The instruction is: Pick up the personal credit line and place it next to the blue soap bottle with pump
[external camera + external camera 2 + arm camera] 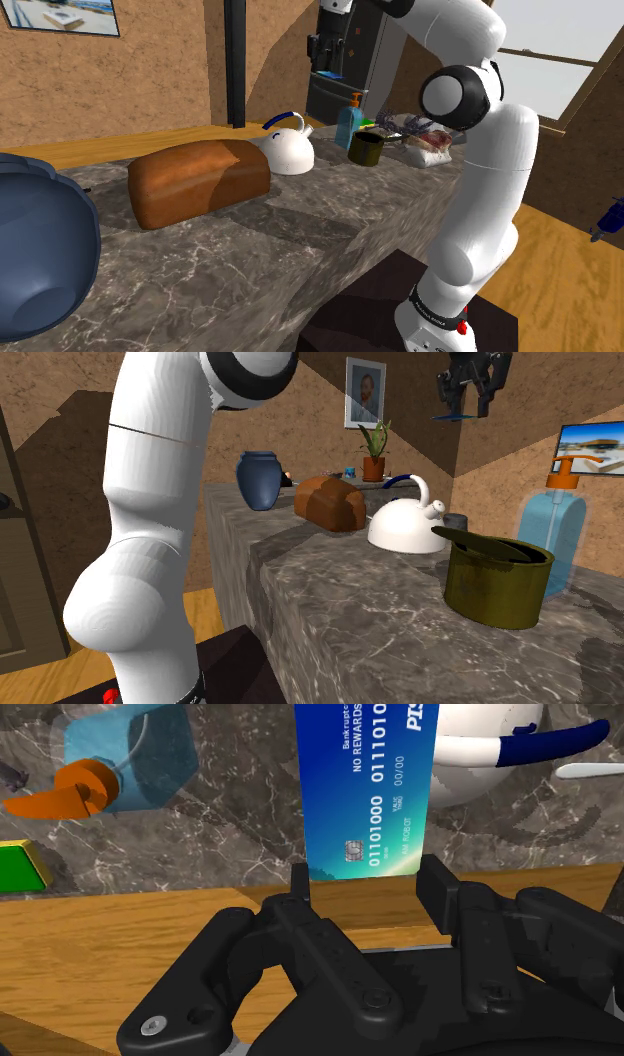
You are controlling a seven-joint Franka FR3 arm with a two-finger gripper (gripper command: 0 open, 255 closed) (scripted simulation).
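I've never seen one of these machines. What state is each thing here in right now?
Gripper: shut on the card, high above the counter.
Card: held, off the counter.
Soap bottle: upright on the counter.
Kettle: upright.
Tin can: upright, open, lid tipped inside.
Bread loaf: whole, lying flat.
Vase: upright.

Soft light all around; the window glows bright white; the bread throws a dark shadow on the tabletop; all looks sharp.
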